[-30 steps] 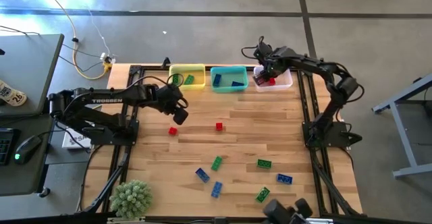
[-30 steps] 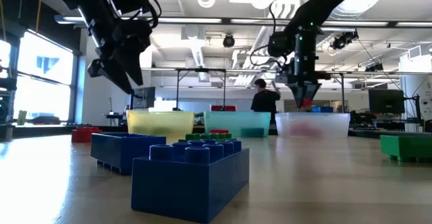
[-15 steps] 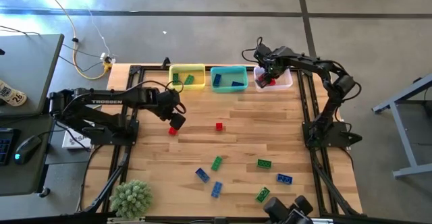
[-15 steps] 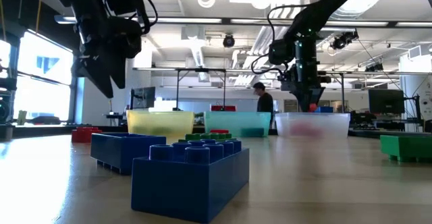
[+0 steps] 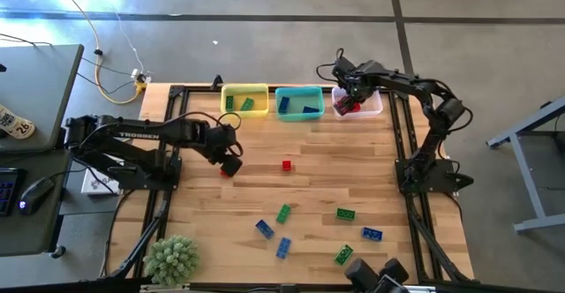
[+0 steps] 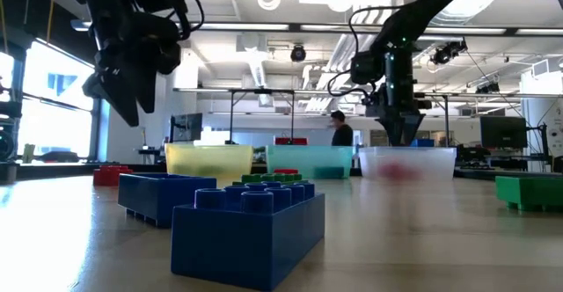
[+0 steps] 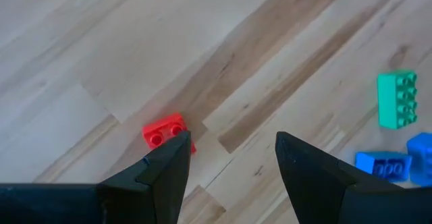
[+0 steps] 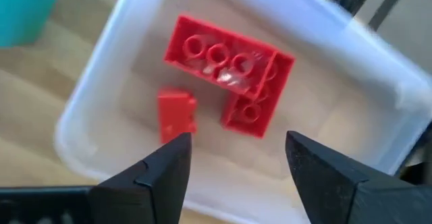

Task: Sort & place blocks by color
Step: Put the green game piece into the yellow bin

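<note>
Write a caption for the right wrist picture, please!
Open right gripper above the clear bin, where a small red brick lies beside larger red bricks.

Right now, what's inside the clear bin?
Right wrist view: the clear bin holds red blocks only, two large studded ones and a small one. The right end effector, open and empty, hangs above it. Its fingers cover the bin's near edge.

Bare table [image 5: 353,165] mid-frame, one red block [image 5: 286,164] there; bins [image 5: 300,91] line top edge, blocks [image 5: 282,214] crowd bottom.
</note>
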Robot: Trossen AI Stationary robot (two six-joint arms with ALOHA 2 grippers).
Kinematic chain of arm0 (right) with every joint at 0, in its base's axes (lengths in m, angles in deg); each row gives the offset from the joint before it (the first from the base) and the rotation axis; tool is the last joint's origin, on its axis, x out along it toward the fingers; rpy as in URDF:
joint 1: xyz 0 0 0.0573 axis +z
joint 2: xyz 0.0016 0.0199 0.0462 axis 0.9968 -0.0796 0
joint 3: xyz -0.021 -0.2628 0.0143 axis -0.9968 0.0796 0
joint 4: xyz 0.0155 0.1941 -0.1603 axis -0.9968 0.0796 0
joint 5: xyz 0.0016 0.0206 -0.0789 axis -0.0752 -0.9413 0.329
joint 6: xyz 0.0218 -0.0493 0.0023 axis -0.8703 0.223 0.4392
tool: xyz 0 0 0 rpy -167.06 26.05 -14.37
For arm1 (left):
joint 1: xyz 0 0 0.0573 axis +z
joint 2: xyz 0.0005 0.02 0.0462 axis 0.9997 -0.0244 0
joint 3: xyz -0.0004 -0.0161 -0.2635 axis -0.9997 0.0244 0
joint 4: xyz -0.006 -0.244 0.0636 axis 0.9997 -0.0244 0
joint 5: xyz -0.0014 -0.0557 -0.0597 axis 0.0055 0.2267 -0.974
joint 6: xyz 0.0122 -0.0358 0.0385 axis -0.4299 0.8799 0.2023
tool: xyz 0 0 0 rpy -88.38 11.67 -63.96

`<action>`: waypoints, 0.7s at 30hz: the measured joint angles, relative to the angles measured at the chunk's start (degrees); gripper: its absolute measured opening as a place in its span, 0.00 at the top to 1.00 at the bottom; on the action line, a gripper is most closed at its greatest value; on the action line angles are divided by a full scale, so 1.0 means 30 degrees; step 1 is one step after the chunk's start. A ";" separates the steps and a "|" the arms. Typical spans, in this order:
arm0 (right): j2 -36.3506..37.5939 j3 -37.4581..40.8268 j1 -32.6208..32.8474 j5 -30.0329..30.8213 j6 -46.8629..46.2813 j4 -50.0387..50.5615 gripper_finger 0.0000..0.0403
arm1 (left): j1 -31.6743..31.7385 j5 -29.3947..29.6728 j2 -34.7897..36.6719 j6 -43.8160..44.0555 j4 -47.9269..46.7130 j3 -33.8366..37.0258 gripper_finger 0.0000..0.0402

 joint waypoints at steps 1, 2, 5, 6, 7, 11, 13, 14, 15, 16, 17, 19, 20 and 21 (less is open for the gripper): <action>0.0102 0.0000 0.0007 -0.0348 -0.0277 0.0154 0.43 | -0.0092 0.0002 0.0000 -0.0271 0.0004 0.0000 0.49; 0.0243 0.0000 0.0042 -0.0828 -0.0624 0.0302 0.43 | -0.0176 0.0004 0.0000 -0.0531 0.0023 0.0000 0.49; 0.0791 0.0000 0.0211 -0.2114 -0.1501 0.0912 0.43 | -0.0289 0.0026 0.0000 -0.1324 0.0276 0.0000 0.49; 0.0971 0.0000 0.0310 -0.2463 -0.1808 0.1087 0.43 | -0.0289 0.0033 0.0000 -0.1656 0.0364 0.0000 0.49; 0.1200 0.0000 0.0436 -0.2737 -0.2147 0.1218 0.43 | -0.0289 0.0027 0.0000 -0.2022 0.0476 0.0000 0.49; 0.2333 0.0000 0.1181 -0.2892 -0.3581 0.1505 0.43 | -0.0287 0.0076 0.0000 -0.3601 0.1045 0.0000 0.49; 0.2972 0.0000 0.1697 -0.3158 -0.4355 0.1567 0.43 | -0.0282 0.0076 0.0000 -0.4629 0.1562 0.0000 0.49; 0.3274 0.0000 0.1979 -0.3474 -0.4823 0.1552 0.43 | -0.0282 0.0076 0.0000 -0.5276 0.1777 0.0000 0.49; 0.3570 0.0000 0.2287 -0.3840 -0.5340 0.1552 0.43 | -0.0282 0.0076 0.0000 -0.5843 0.1963 0.0000 0.49; 0.3849 0.0000 0.2583 -0.4179 -0.5875 0.1551 0.43 | -0.0282 0.0076 0.0000 -0.6438 0.2202 0.0000 0.49; 0.4106 0.0000 0.2925 -0.4470 -0.6356 0.1552 0.43 | -0.0282 0.0076 0.0000 -0.6943 0.2466 0.0000 0.49; 0.4584 0.0000 0.3655 -0.4808 -0.7409 0.1571 0.43 | -0.0282 0.0078 0.0000 -0.7692 0.2809 0.0000 0.49; 0.4783 0.0000 0.4073 -0.4907 -0.7924 0.1598 0.43 | -0.0282 0.0084 0.0000 -0.7952 0.2927 0.0000 0.49; 0.4957 0.0000 0.4466 -0.4943 -0.8400 0.1668 0.43 | -0.0282 0.0119 0.0000 -0.8166 0.3027 0.0000 0.49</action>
